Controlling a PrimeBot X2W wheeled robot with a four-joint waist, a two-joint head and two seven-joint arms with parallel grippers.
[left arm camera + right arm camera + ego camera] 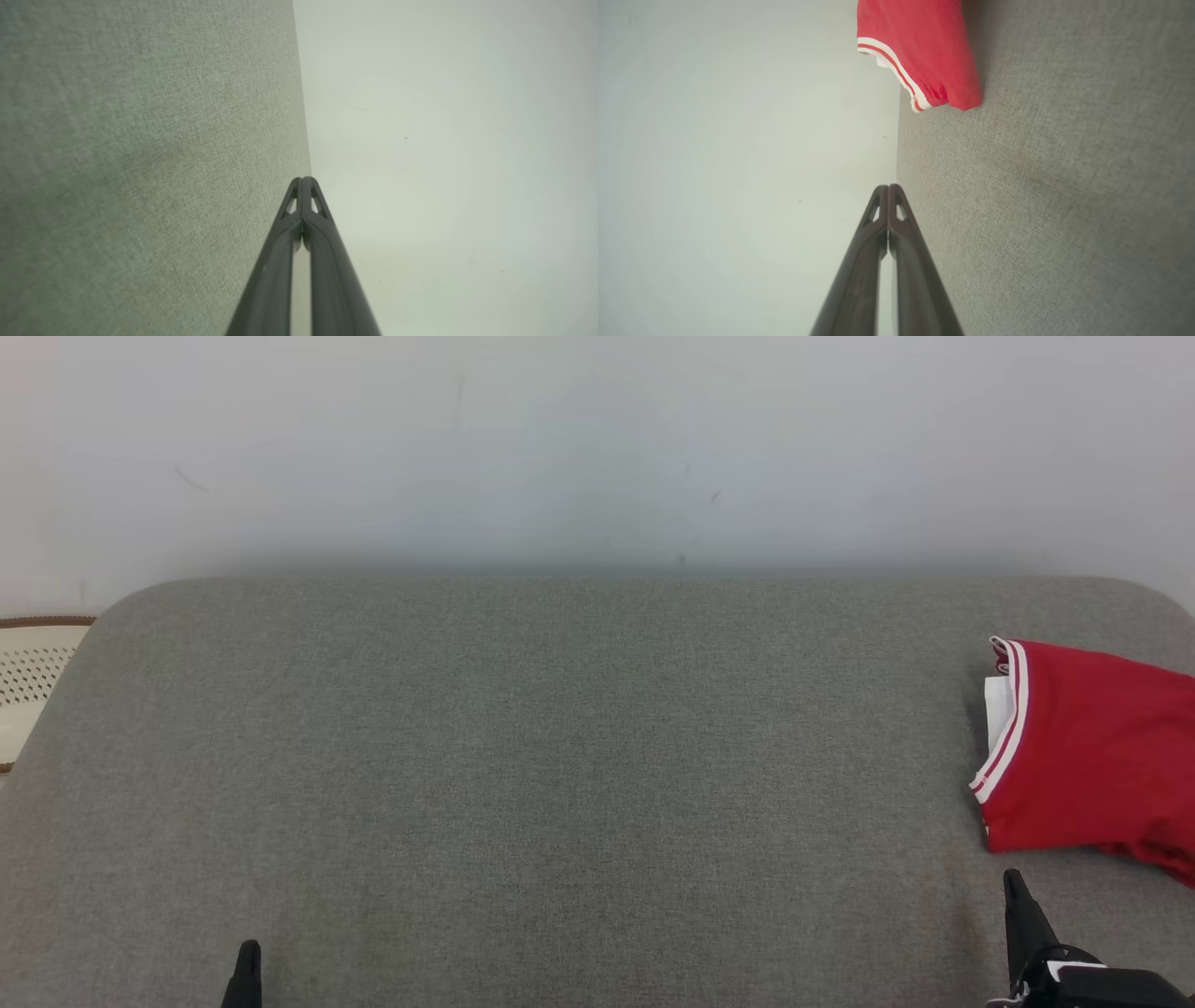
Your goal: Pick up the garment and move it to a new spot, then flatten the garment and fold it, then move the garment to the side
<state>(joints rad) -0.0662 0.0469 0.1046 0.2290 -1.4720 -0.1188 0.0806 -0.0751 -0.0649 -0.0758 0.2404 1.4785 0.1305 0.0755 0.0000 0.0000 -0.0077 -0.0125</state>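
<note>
A red garment (1092, 747) with white trim lies folded at the right edge of the grey fabric surface (560, 756), partly cut off by the head view's right border. In the right wrist view the red garment (920, 46) lies ahead of the fingers. My right gripper (1013, 887) rests at the lower right, just in front of the garment, apart from it; its fingers meet at the tips (888, 189) with nothing between them. My left gripper (248, 957) sits at the lower left, fingers pressed together (303, 179) and holding nothing.
A pale wall (597, 448) rises behind the grey surface. A white perforated object with a brown rim (33, 672) shows past the surface's left edge. The surface's far corners are rounded.
</note>
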